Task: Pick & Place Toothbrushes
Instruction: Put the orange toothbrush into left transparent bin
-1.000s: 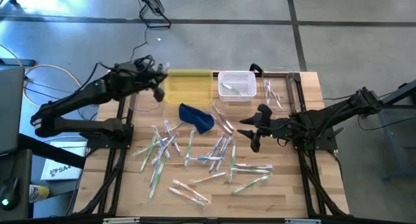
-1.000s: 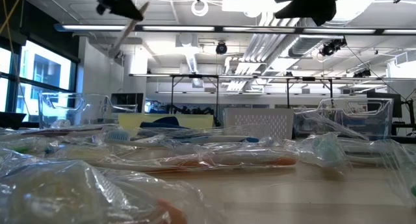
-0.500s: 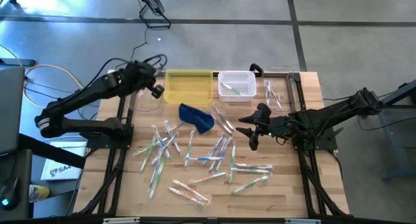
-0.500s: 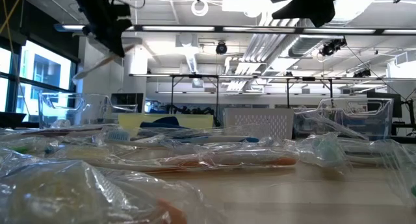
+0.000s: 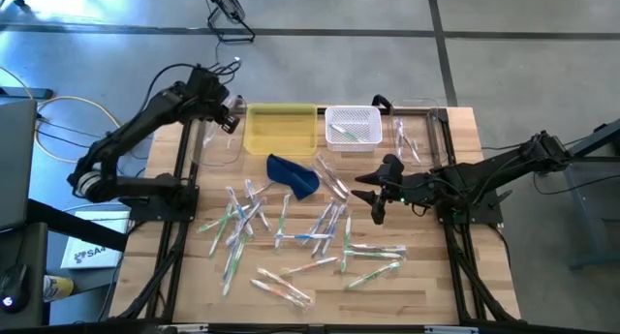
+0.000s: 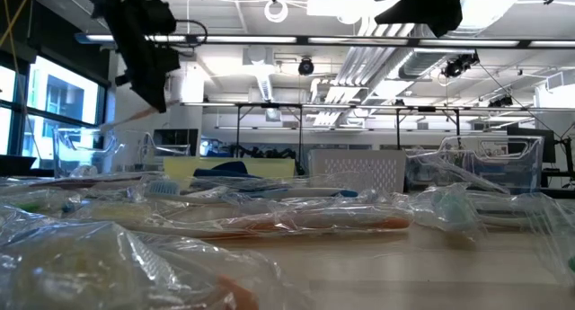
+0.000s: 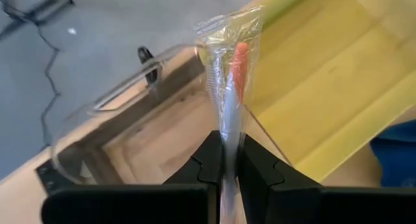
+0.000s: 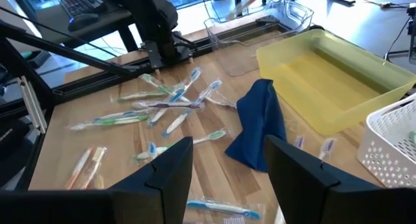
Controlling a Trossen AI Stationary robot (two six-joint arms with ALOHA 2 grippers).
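Jaws left gripper (image 7: 226, 160) — clamped on orange toothbrush (image 7: 229, 87) | above clear bin (image 7: 123, 130)

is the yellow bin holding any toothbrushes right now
No, the yellow bin shows only its bare floor in the high view, while the left gripper holds a wrapped orange toothbrush beside it.

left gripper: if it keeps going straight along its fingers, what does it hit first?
Likely the clear bin. The left gripper, shut on an orange toothbrush in its wrapper, points into that bin's open top, beside the yellow bin. Depth is unclear, so whether rim or floor comes first can't be told.
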